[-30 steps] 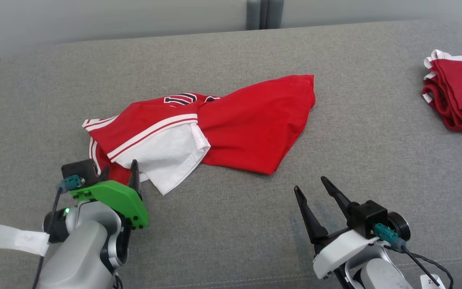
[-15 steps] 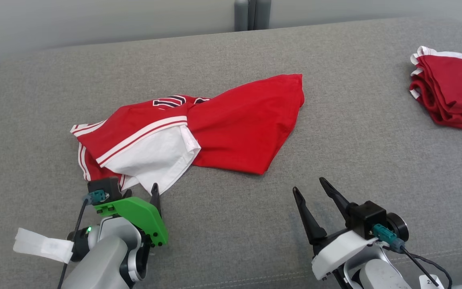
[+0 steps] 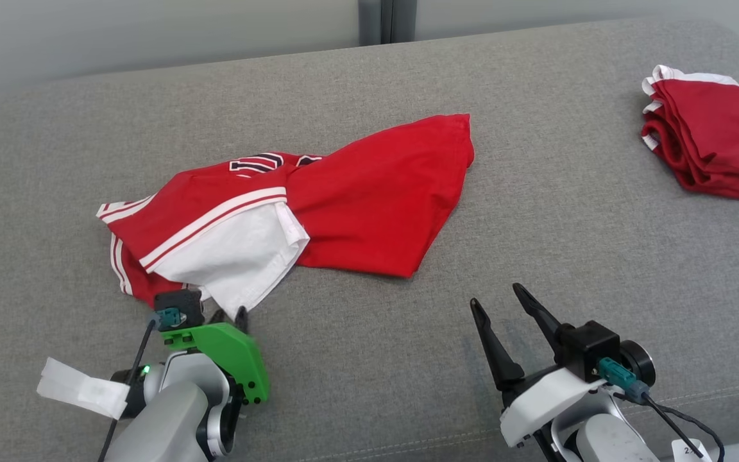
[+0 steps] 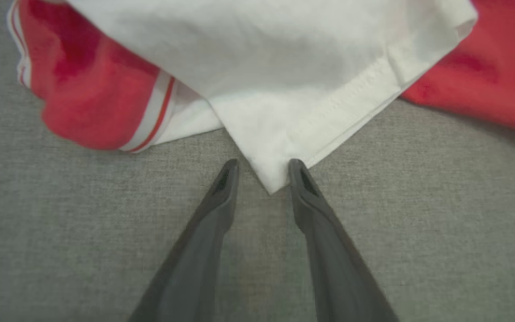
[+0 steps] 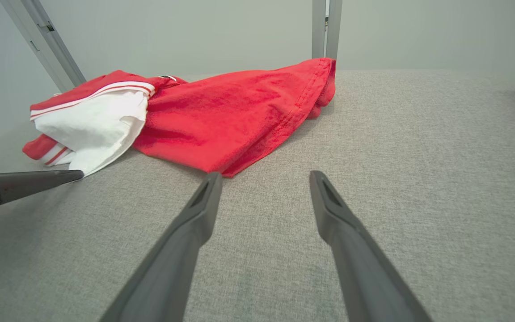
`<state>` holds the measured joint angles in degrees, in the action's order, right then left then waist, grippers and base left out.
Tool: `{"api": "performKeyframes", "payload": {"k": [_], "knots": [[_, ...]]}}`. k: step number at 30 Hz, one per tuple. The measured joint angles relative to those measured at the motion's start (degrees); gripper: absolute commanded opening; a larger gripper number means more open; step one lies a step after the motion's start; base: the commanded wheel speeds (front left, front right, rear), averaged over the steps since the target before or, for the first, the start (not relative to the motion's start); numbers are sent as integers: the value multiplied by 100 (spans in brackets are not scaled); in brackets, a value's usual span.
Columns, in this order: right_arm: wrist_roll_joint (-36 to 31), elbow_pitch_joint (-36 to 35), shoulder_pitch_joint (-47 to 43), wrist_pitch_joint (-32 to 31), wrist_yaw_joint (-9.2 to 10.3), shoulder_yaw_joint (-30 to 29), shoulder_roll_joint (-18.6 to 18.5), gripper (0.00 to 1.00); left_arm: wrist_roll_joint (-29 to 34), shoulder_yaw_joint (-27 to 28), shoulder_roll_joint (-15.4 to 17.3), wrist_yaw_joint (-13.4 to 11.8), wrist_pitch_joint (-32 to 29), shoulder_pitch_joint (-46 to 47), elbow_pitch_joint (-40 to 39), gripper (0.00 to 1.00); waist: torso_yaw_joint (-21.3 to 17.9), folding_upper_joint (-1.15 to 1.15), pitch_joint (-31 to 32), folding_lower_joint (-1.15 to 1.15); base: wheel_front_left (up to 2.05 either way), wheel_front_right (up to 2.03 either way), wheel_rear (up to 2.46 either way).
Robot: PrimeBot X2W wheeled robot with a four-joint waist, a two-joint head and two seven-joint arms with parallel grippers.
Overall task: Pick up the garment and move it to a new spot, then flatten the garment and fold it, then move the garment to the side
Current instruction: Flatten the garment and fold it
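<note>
A: So, in the head view, where is the garment (image 3: pixel 344 199)?

B: It lies crumpled in the middle of the grey cushion (image 3: pixel 536 212), red with a white part turned out. The left gripper (image 3: pixel 229 313) is at the near white corner (image 3: pixel 241 292), I think because a corner is the easiest place to take. A folded red pile (image 3: pixel 696 147) sits well apart at the far right.

A: And the left wrist view?

B: The fingers are apart. The tip of the corner lies between them, and nothing is pinched yet.

A: The right wrist view?

B: The right gripper (image 5: pixel 265 174) is spread too, low over bare cushion near the red edge. Probably it waits for a second grip.
</note>
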<state>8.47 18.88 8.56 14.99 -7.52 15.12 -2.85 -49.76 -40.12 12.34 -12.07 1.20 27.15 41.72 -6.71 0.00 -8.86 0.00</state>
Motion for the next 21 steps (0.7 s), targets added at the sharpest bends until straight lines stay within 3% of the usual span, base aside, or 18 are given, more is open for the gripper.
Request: {"api": "performKeyframes", "payload": {"k": [5,11,21], "knots": [[-8,-1,-8,0,0,-18,0,100,4,29,-70,51,270,4,63,0,52,0,44,0,0,0,0],[-11,2,-68,0,0,-25,0,100,-153,331,70,44,727,-256,-242,0,152,0,149,0,0,0,0],[-24,-10,-150,0,0,-83,1,100,-349,853,723,-435,1049,-1009,-1441,0,356,0,256,0,0,0,0]]}}
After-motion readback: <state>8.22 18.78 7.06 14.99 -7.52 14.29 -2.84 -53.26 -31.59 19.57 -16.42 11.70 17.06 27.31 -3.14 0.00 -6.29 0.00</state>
